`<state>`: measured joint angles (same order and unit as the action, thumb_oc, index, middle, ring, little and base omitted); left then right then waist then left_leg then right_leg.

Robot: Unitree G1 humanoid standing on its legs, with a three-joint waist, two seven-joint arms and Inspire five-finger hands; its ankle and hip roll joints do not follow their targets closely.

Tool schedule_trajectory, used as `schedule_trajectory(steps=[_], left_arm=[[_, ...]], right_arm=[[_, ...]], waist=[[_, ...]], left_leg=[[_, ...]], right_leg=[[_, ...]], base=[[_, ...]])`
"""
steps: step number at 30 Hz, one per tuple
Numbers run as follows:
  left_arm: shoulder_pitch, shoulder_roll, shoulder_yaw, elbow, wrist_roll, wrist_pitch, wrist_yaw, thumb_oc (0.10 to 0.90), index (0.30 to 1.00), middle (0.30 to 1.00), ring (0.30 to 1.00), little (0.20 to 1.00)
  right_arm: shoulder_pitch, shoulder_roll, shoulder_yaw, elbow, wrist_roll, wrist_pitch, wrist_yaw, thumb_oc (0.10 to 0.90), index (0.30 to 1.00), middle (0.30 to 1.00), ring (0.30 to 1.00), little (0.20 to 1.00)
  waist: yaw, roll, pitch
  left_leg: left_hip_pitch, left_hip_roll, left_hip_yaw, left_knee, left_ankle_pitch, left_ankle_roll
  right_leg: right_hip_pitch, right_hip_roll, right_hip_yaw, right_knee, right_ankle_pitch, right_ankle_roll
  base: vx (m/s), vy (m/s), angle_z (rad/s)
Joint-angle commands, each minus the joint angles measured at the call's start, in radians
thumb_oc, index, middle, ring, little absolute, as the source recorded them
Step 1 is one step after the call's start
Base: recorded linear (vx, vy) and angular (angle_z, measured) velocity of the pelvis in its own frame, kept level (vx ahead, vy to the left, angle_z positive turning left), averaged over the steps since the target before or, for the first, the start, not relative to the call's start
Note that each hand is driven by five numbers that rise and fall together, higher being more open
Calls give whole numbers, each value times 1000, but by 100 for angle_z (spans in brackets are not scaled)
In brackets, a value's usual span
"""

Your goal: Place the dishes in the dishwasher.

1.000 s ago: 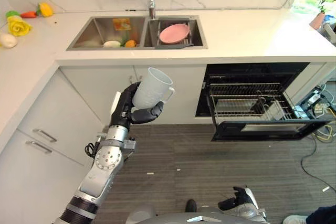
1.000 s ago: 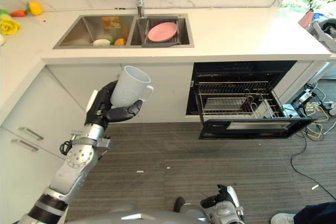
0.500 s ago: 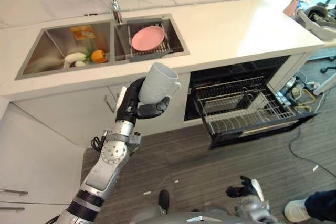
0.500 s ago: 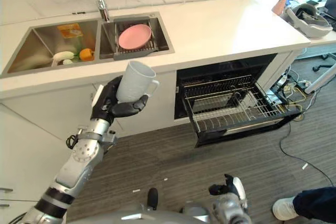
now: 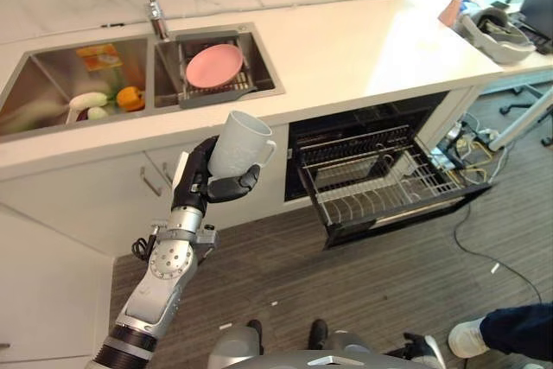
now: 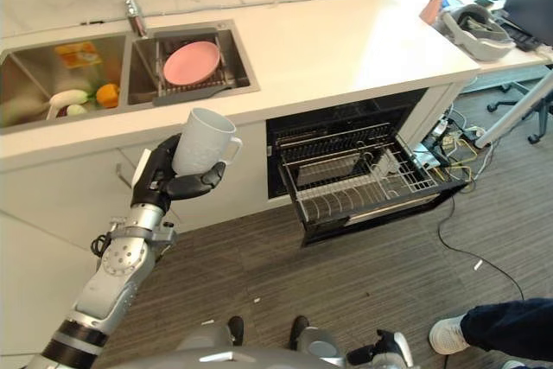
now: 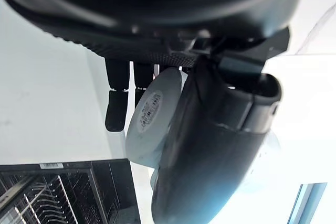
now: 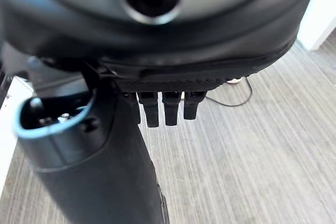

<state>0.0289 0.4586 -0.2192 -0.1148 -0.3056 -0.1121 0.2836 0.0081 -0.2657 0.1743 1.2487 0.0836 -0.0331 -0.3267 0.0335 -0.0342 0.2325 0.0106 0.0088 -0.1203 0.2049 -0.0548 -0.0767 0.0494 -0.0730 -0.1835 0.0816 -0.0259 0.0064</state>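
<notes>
My left hand (image 5: 200,186) is raised in front of the counter, shut on a white mug (image 5: 242,143) that tilts with its mouth up and its handle to the right. In the left wrist view the mug's base (image 7: 151,115) shows between thumb and fingers. To the right, under the counter, the dishwasher (image 5: 346,127) stands open with its wire rack (image 5: 384,186) pulled out like a drawer behind its upright front panel. A pink plate (image 5: 214,66) lies on a rack in the sink's right basin. My right hand (image 8: 163,106) hangs low over the floor, fingers relaxed.
The left basin of the sink (image 5: 52,58) holds vegetables (image 5: 108,101). A grey headset (image 5: 494,30) and a flower vase (image 5: 449,11) stand on a desk beyond the counter's right end. Cables (image 5: 471,252) trail beside the dishwasher. A person's shoe and leg (image 5: 488,334) are at the bottom right.
The camera has swung to the right, so the sink has slid left and the dishwasher towards the middle. The mug stays in my left hand, held much the same.
</notes>
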Motion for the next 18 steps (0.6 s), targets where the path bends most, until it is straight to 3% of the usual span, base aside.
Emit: schedule_trajectory(steps=[1, 2, 4, 5, 6, 8, 9, 10, 11, 14, 18], left_arm=[[-92, 10, 36, -171, 14, -116, 15, 400, 300, 300, 300, 300], [-97, 11, 32, -169, 22, -111, 4, 400, 300, 300, 300, 300], [-105, 19, 30, -166, 32, -112, 2, 400, 300, 300, 300, 300], [-114, 38, 30, -168, 51, -122, 2, 400, 300, 300, 300, 300], [-114, 37, 30, -167, 51, -123, 2, 400, 300, 300, 300, 300], [-131, 58, 30, -174, 67, -125, -1, 400, 300, 300, 300, 300], [-140, 60, 33, -168, 62, -128, -2, 400, 300, 300, 300, 300], [-147, 66, 50, -173, 66, -135, -14, 400, 300, 300, 300, 300], [-146, 64, 49, -173, 66, -135, -14, 400, 300, 300, 300, 300], [-151, 69, 67, -186, 85, -129, -21, 400, 300, 300, 300, 300], [-175, 101, 100, -171, 213, -102, 4, 400, 300, 300, 300, 300]], right_arm=[[-23, -78, -47, -65, 82, -46, -31, 800, 900, 900, 900, 900], [-4, -89, -87, -127, 130, -69, -8, 800, 900, 900, 900, 900], [-9, -101, -99, -169, 140, -78, -18, 800, 900, 900, 900, 900], [-9, -126, -99, -271, 120, -91, -18, 800, 900, 900, 900, 900], [-8, -127, -99, -274, 119, -89, -19, 800, 900, 900, 900, 900], [-13, -170, -73, -345, 56, -80, -10, 800, 900, 900, 900, 900], [-8, -190, -62, -390, 23, -70, -3, 800, 900, 900, 900, 900], [12, -267, -87, -531, -19, -73, 14, 800, 900, 900, 900, 900], [19, -269, -90, -540, -20, -68, 15, 800, 900, 900, 900, 900], [60, -401, -173, -736, -43, -83, 40, 800, 900, 900, 900, 900], [93, -534, -220, -943, -59, -106, 122, 800, 900, 900, 900, 900]], waist=[[-10, -4, -33], [-35, -7, -45], [-47, -6, -42], [-57, -2, -32], [-54, -2, -33], [-51, -1, -32], [-47, -4, -33], [-57, -19, -53], [-54, -16, -53], [-73, -18, -78], [-101, -13, -100]], left_leg=[[-41, -30, 20, -10, -19, 16], [-5, -35, 24, -74, -33, 45], [4, -33, 35, -89, -30, 54], [15, -23, 63, -111, -23, 64], [16, -24, 66, -113, -22, 64], [32, -12, 99, -133, -20, 63], [38, -11, 113, -134, -23, 62], [42, -13, 135, -132, -25, 61], [44, -12, 137, -132, -26, 60], [62, -9, 160, -137, -31, 63], [97, -6, 183, -161, -36, 62]], right_leg=[[33, -3, 1, 9, -61, 79], [3, -13, 9, 66, -57, 94], [-26, -17, 19, 116, -51, 110], [-70, -19, 31, 184, -42, 142], [-73, -19, 34, 188, -43, 143], [-96, -39, -7, 196, -20, 160], [-84, -51, -35, 161, -19, 151], [-49, -46, -28, 82, -25, 133], [-45, -44, -27, 77, -23, 133], [-8, -14, 8, 30, -33, 113], [27, 0, 27, -7, -37, 107]], base=[[82, 169, -22], [58, 147, -16], [-17, 128, -16], [-62, 113, -27], [-83, 108, -54], [-52, 44, -64], [-5, 4, -57], [13, -5, -57], [29, -6, -67], [55, 15, -24], [58, 17, -34]])
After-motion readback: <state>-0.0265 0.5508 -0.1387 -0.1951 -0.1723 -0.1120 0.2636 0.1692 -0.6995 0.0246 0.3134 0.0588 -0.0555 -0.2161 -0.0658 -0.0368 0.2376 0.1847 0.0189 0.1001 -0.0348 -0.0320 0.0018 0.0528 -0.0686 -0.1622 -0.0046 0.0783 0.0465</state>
